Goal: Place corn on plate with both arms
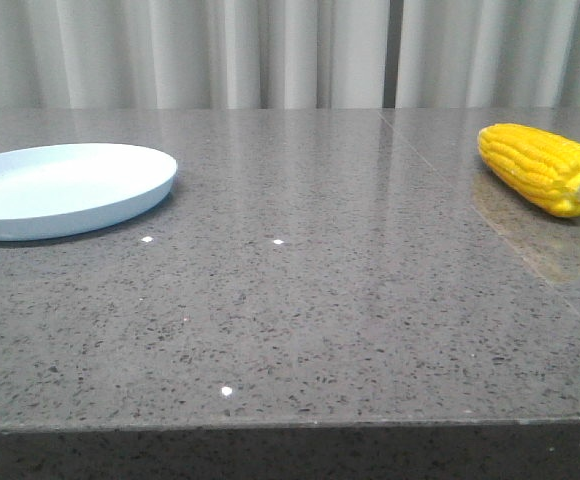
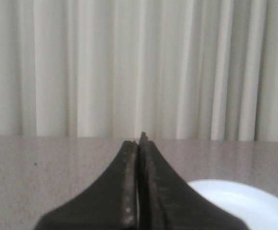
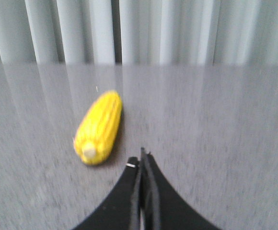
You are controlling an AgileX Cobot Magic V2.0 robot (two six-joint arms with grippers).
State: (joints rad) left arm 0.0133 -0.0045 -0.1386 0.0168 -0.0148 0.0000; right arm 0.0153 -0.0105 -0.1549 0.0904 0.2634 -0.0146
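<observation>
Front view shows a grey speckled table (image 1: pixel 300 320) with the corn (image 1: pixel 544 168) lying at the far right, its pale stub end turned toward the camera, and the plate (image 1: pixel 60 190) resting flat at the far left, the two well apart; neither arm appears in this frame. Right wrist view finds the right gripper (image 3: pixel 143 158) with its dark fingers pressed together, holding nothing, hanging above the table with the corn ahead of the fingertips and off to one side, the stub nearest the tool. Left wrist view shows the left gripper (image 2: pixel 139 143) likewise pressed together and empty, the plate's pale rim (image 2: pixel 254 201) just beside and below its fingers, pleated white curtains (image 2: pixel 129 67) filling the background.

The layout appears to explain the two-arm task: the corn sits on the right arm's side and the plate on the left arm's, so a pick on one side and a handover or relay toward the other seems likely. Nothing is grasped and the plate is bare, so the job reads as not yet begun. The right gripper would need to spread its fingers before closing across the cob, whose rounded, slick-looking body could roll on the polished surface.
</observation>
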